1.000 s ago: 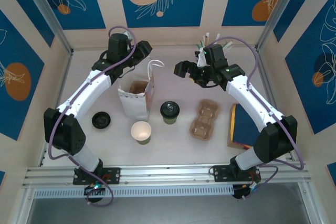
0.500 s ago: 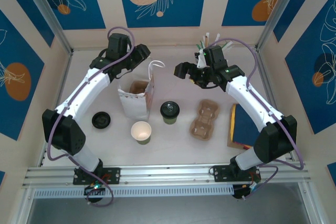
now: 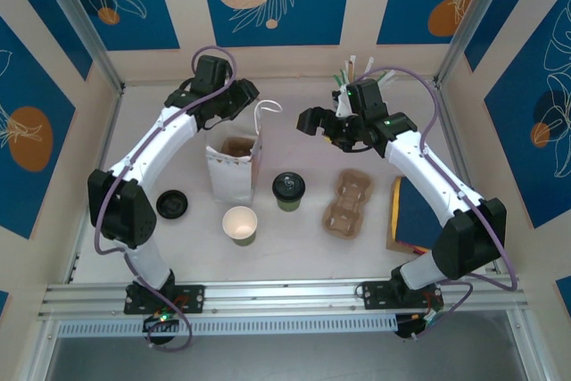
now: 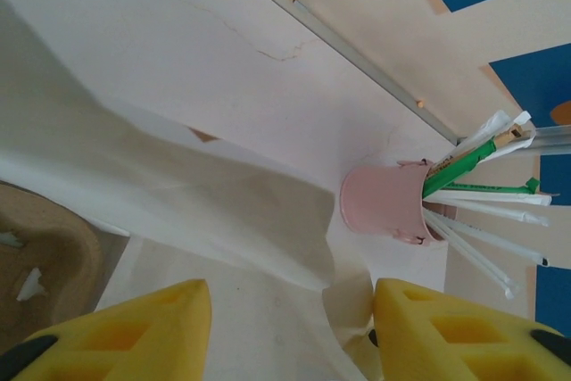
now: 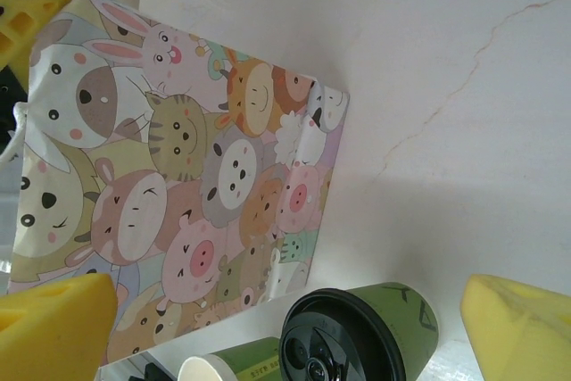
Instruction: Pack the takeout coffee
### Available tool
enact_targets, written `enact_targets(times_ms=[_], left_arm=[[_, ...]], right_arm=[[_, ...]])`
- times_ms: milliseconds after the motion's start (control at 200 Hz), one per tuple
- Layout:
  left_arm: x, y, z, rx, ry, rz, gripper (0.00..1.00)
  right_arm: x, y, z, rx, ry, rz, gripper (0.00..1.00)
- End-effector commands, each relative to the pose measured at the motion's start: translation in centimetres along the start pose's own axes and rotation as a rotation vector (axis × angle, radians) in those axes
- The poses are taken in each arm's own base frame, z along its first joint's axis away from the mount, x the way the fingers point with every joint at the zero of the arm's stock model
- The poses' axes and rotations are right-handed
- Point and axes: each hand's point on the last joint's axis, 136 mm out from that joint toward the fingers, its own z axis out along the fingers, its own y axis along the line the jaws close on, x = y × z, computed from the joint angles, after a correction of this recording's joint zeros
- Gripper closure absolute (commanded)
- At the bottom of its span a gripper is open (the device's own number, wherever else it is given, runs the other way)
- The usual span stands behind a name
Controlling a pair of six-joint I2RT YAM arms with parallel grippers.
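1. Since the earlier frame, the left arm has drawn its elbow inward and carried the left gripper (image 3: 237,101) slightly downward over the far rim of the gift bag (image 3: 230,178). The right arm has barely shifted.
2. Takeout coffee (image 3: 288,188): upright and lidded in the middle of the table (image 3: 308,252). It stands just beside the bag's right wall, outside the bag, and nothing touches it.
3. Right gripper (image 3: 323,126): hovers beyond the coffee toward the far edge, with its fingers (image 5: 522,318) spread fully and holding nothing.
4. Left gripper: its fingers (image 4: 143,327) stand apart astride the bag's rim paper, and no pinch on it can be made out.
5. Progress, as judged: the bag stands with its mouth open and a brown insert inside. The coffee is not yet grasped, so grasping, lifting and lowering it into the bag all remain.
6. Surroundings:
   - a lidless green cup (image 3: 239,224) on the bag's near side
   - a loose black lid (image 3: 171,204) toward the left edge
   - a pulp cup carrier (image 3: 348,202) to the right of the coffee
   - a dark-blue flat item (image 3: 417,211) at the right edge
   - a pink pot of straws (image 4: 384,202) at the far edge
7. Likely obstructions: the bag's cord handle (image 3: 260,109) arches beside the mouth, the left gripper crowds the far rim, and the lidless cup narrows the near-side approach.
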Motion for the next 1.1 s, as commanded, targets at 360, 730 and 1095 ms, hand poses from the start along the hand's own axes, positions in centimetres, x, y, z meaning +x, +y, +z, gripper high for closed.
enact_targets(times_ms=[360,730,1095], left_arm=[[-0.2,-2.5,-0.2,0.057,0.017,-0.015,0.59],[0.9,-3.0,0.2,0.069,0.066,-0.015,0.61],[0.4,-3.4,-0.3,0.062,0.045,0.001,0.95]], right_arm=[[0.2,0.0,-0.6,-0.009,-0.007,0.004,0.01],[0.4,-0.1,-0.6,-0.010,-0.004,0.013,0.01],[0.5,-0.4,-0.8,-0.005,-0.011,0.016,0.01]])
